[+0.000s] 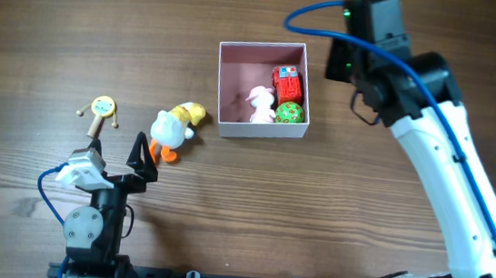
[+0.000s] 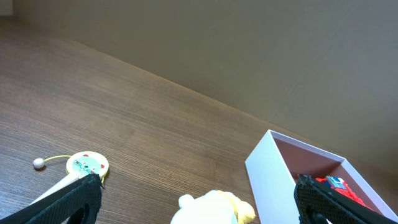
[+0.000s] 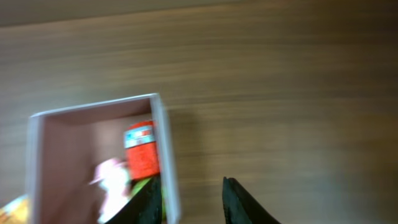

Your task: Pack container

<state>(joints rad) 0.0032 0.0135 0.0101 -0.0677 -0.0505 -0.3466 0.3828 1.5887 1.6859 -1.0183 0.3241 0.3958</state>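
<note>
The container point(image 1: 227, 90), a small square box with white walls and a dusty-pink inside, sits at the table's centre. It holds a red toy point(image 1: 287, 83), a white-pink figure point(image 1: 260, 103) and a green ball point(image 1: 289, 114). It also shows in the right wrist view point(image 3: 163, 130) and the left wrist view point(image 2: 268, 171). A white and yellow duck point(image 1: 174, 126) lies left of it. A yellow rattle drum point(image 1: 102, 109) lies further left. My left gripper point(image 1: 116, 161) is open and empty, just short of the duck point(image 2: 212, 208). My right gripper point(image 3: 189, 200) is open and empty above the box's right wall.
The bare wooden table point(image 1: 386, 225) spreads around the box. The right arm point(image 1: 446, 167) reaches across the right side from the front edge. The left arm's base point(image 1: 93, 234) stands at the front left.
</note>
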